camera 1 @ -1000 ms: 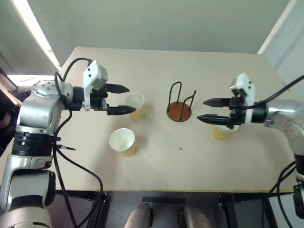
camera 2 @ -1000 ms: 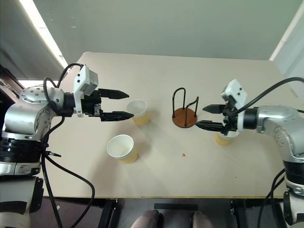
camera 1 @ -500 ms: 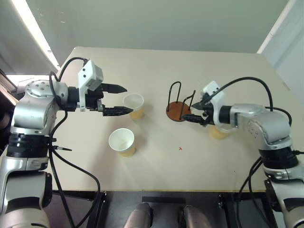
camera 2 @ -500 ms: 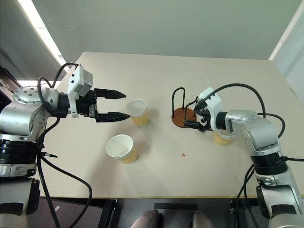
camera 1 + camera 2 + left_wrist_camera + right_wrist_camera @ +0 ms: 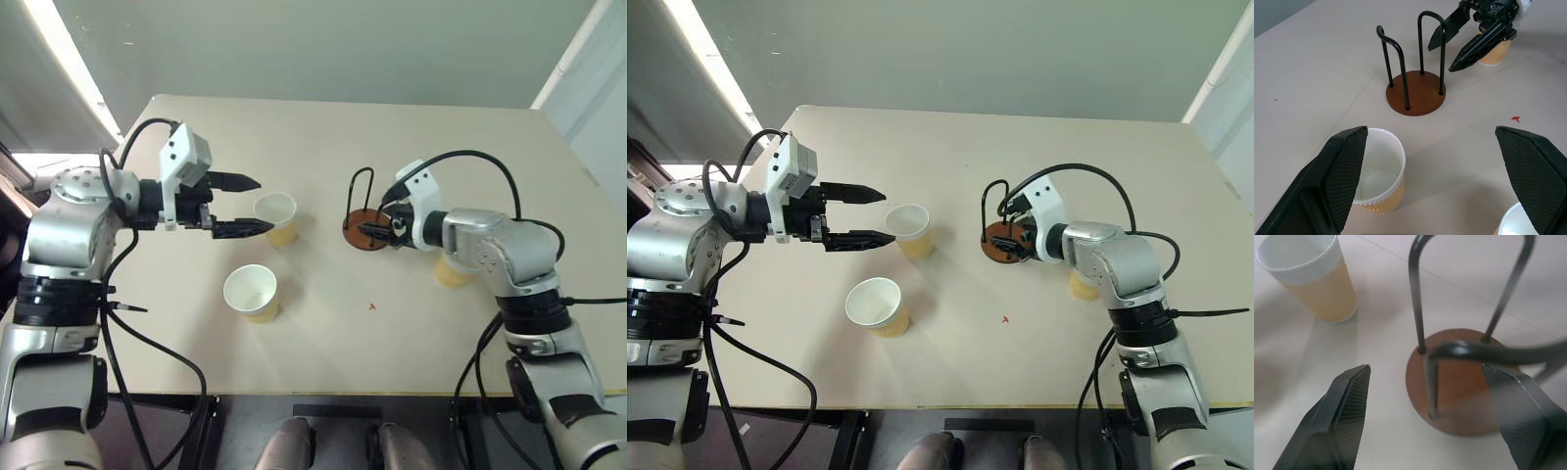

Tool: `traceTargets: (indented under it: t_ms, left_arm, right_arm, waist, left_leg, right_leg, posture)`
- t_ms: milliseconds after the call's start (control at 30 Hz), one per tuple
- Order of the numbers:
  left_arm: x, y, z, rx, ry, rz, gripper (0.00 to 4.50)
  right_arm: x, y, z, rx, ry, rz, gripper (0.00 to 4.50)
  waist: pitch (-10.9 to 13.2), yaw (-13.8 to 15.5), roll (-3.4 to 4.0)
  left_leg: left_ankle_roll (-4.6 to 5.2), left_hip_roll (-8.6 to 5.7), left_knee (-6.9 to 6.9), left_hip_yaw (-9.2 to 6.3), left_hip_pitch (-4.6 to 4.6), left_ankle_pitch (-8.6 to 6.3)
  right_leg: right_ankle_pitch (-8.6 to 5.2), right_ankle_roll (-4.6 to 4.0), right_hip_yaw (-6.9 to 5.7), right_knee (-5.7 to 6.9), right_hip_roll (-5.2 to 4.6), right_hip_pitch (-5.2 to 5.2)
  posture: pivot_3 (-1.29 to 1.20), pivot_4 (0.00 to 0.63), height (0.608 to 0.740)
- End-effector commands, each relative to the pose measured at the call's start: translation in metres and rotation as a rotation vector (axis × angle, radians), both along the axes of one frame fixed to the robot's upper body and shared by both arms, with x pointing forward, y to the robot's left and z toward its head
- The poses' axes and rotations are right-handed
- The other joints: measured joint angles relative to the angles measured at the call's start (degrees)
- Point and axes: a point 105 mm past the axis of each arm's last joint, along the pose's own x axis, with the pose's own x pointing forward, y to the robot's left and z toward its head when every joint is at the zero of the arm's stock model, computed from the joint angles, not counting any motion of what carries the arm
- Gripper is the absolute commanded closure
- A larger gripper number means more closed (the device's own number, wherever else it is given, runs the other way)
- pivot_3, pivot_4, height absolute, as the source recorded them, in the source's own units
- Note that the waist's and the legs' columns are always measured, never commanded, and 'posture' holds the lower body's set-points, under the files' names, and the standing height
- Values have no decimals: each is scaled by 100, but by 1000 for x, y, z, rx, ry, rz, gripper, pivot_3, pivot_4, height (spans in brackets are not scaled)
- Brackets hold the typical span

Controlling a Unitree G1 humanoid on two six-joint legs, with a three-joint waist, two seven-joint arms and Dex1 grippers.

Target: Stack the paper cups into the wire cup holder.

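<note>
The wire cup holder (image 5: 369, 217) is seen empty at mid-table; three empty paper cups (image 5: 277, 217) (image 5: 251, 292) (image 5: 452, 271) are stood apart around it. The right gripper (image 5: 381, 221) is held spread at the holder, the left gripper (image 5: 245, 205) spread beside the far-left cup.

Beige table (image 5: 323, 333): three paper cups (image 5: 277, 217) (image 5: 252, 292) (image 5: 451, 273), wire cup holder (image 5: 368, 227), small red speck (image 5: 372, 306).
</note>
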Motion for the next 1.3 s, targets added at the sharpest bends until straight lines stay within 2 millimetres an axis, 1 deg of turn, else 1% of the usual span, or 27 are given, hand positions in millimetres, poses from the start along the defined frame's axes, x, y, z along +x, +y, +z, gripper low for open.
traceTargets:
  t_ms: [33, 100, 200, 233, 367, 400, 467, 533, 600, 667, 767, 800, 900, 1067, 1167, 1300]
  left_arm:
    - [-6, 4, 13, -18, -34, 1, 4]
    - [-6, 5, 13, -16, -32, 3, 0]
    - [-7, 5, 13, -16, -32, 4, 0]
    - [-7, 5, 13, -15, -32, 4, 0]
    - [-11, 4, 14, -21, -4, -6, 0]
    - [-12, 3, 14, -20, 6, -11, 0]
    - [-15, 3, 14, -14, 28, -24, 0]
    - [-17, 5, 13, 12, 43, -27, 0]
    - [-20, 7, 12, 35, 53, -33, 0]
    - [-24, 8, 12, 56, 66, -53, 0]
    - [-34, 4, 13, 65, 98, -103, 0]
    - [-36, 2, 14, 66, 107, -115, 0]
    - [-54, -3, 7, 113, 160, -190, 0]
    - [-68, -7, 9, 156, 186, -251, 0]
    - [-75, -10, 10, 173, 197, -282, 0]
    - [-85, -13, 5, 220, 226, -334, 0]
  right_arm:
    - [2, 0, 16, 32, -46, -27, 908]
    - [2, 1, 15, 35, -40, -29, 1325]
    - [1, 1, 12, 61, -6, -43, 2346]
    - [0, 1, 12, 71, 4, -48, 2771]
    - [1, -6, 11, 71, 18, -61, 4225]
    - [0, -6, 12, 72, 17, -57, 4440]
    - [-2, -5, 18, 68, -23, -10, 4440]
    - [-10, -1, 29, 63, -105, 81, 4440]
    - [-24, 5, 41, 91, -164, 192, 4440]
    - [-39, 7, 45, 72, -192, 301, 4440]
    - [-60, 4, 47, 10, -189, 446, 4440]
    - [-64, 3, 46, -6, -187, 476, 4440]
    - [-82, -2, 42, -84, -157, 586, 4440]
    - [-98, -11, 30, -191, -122, 687, 4440]
    - [-103, -14, 24, -228, -113, 716, 4440]
    - [-106, -21, 14, -285, -101, 757, 4440]
  waist:
    - [0, 0, 0]
    - [0, 1, 0]
    - [0, 2, 0]
    - [0, 2, 0]
    - [0, 2, 0]
    - [-1, 2, -1]
    - [-2, 2, -3]
    - [-1, 0, -2]
    - [0, 0, -1]
    - [0, -3, -1]
    - [-1, 0, -1]
    - [-2, 1, -4]
    - [-2, -2, -3]
    - [-2, -7, -4]
    - [-2, -7, -4]
    - [-2, -13, -4]
  left_leg:
    - [0, 0, 0, 0, -1, 0]
    - [0, -1, 1, -2, -6, 0]
    - [0, -1, 1, -3, -6, 0]
    - [-1, -1, 1, -2, -7, 1]
    - [-2, -1, 1, -2, -7, 1]
    - [-2, -1, 1, -2, -7, 1]
    - [-3, 0, 0, -3, -6, 1]
    - [-3, -1, 0, -3, -7, 0]
    - [-3, -1, -2, -3, -10, 0]
    - [-4, 0, -2, -2, -13, 1]
    - [-4, 0, -2, -3, -20, 1]
    - [-3, -1, 1, -5, -25, 1]
    - [-3, -1, 2, -6, -26, 1]
    - [-5, 3, 2, -7, -24, 2]
    - [-5, 4, 2, -7, -22, 2]
    - [-5, 4, 3, -6, -20, 2]
  right_leg:
    - [0, 0, 0, 0, 0, -1]
    - [0, 0, -2, 0, 0, -3]
    - [0, 0, -2, -1, 0, -3]
    - [0, 0, -2, -1, 0, -3]
    - [0, 0, -3, 0, 0, -5]
    - [0, 0, -3, 0, 0, -5]
    - [0, 0, -3, 0, 0, -3]
    - [0, 0, -3, -1, 0, -4]
    - [0, 0, -3, 0, 0, -6]
    - [0, 0, -3, 1, 0, -9]
    - [0, 0, -4, -4, 0, -10]
    - [0, 0, -6, -7, 0, -10]
    - [1, 1, -6, -9, 0, -9]
    - [0, 1, -5, -6, 0, -10]
    - [0, 1, -5, -7, 0, -8]
    - [0, 1, -3, -3, 0, -8]
  posture:
    - [0, 150, 740]
    - [0, 150, 740]
    - [0, 150, 740]
    - [0, 150, 740]
    - [0, 150, 740]
    - [0, 150, 740]
    - [0, 150, 740]
    - [0, 150, 740]
    - [0, 150, 740]
    - [0, 150, 740]
    - [0, 150, 740]
    - [0, 150, 740]
    - [0, 150, 740]
    - [0, 150, 740]
    - [0, 150, 740]
    - [0, 150, 740]
